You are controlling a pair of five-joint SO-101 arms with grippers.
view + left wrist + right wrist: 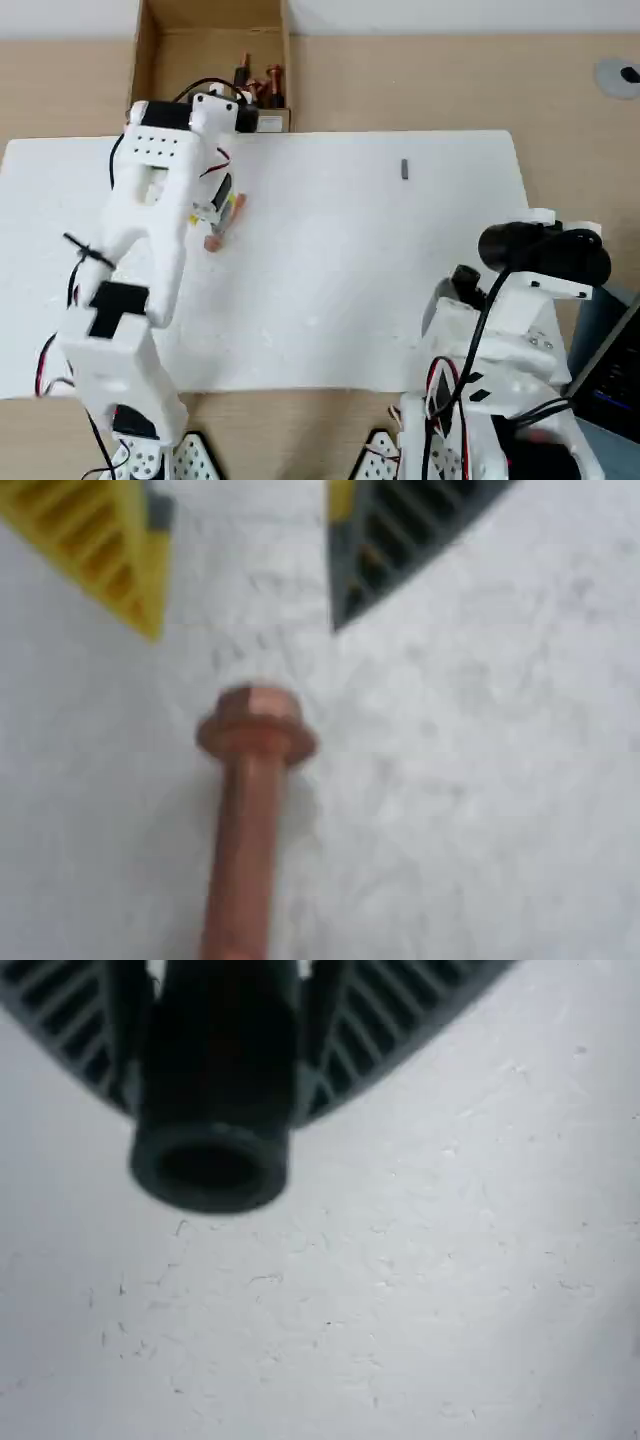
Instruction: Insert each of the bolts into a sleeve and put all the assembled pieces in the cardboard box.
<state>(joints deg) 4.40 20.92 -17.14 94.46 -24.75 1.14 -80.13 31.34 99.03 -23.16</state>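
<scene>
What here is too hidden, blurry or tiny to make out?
1. High view: the pieces in the box are tiny and partly behind the left arm, so they cannot be counted.
2. Left wrist view: the bolt is blurred, and the picture's edge cuts off its far end.
3. High view: a dark bit on the mat is too small to identify.

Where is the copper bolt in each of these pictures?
High view: the copper bolt lies on the white mat, at the left gripper's tips.
Left wrist view: it lies on the mat before the open left gripper.
Right wrist view: a black sleeve over the mat instead.
Shared landmark: the white mat.
</scene>
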